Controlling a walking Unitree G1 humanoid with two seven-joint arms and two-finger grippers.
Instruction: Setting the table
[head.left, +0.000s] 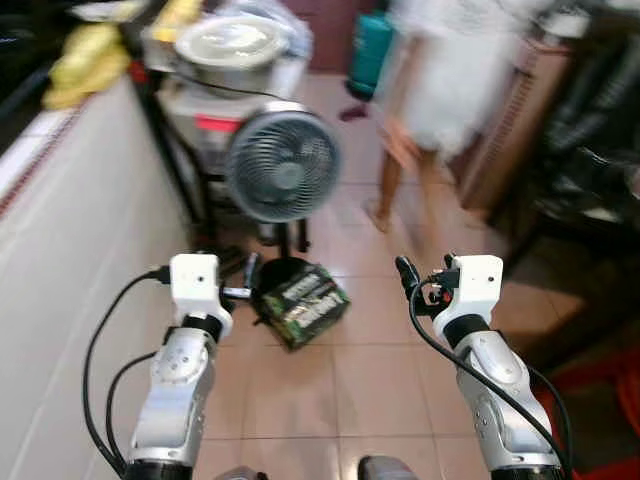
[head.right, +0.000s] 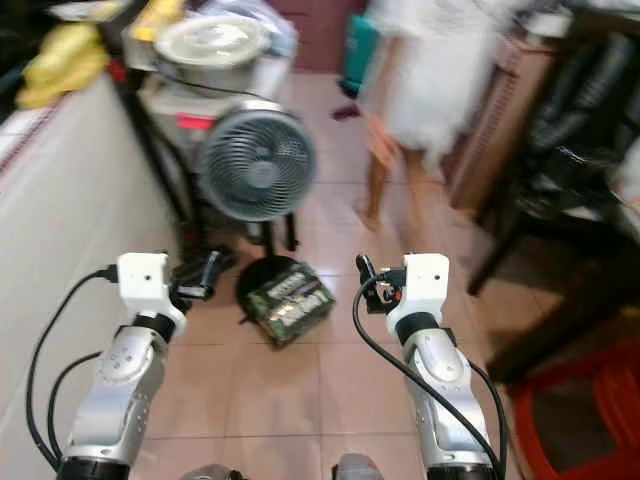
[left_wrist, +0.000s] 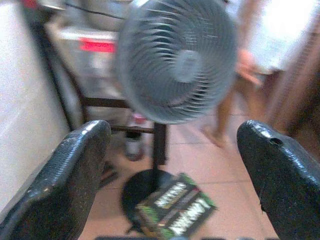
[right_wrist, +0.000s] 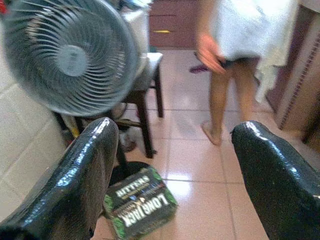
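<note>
Black fingers (left_wrist: 65, 180) of our left gripper (left_wrist: 175, 175) stand wide apart with nothing between them; through the gap we see a grey fan (left_wrist: 177, 57) on its stand and, on the floor by its round base, a black-and-green box (left_wrist: 175, 212). Our right gripper (right_wrist: 172, 175) is likewise spread wide and empty, its fingers (right_wrist: 75, 180) touching nothing. In the head views both silver arms are raised forward side by side above the tiled floor (head.left: 380, 380), the left gripper (head.left: 240, 280) near the fan's base, the right gripper (head.left: 408, 275) well apart from it over bare tile. The box (head.left: 305, 303) lies tilted on the floor between the two arms, touching the dark base. Behind the fan (head.left: 282, 165) a stand carries a large lidded pot (head.left: 232, 45). A white tiled counter (head.left: 70, 210) runs along our left. Beyond, a person in white (head.left: 440, 90) stands barefoot, blurred. A red object (head.right: 585, 420) shows at our lower right. We can make out no tableware.
</note>
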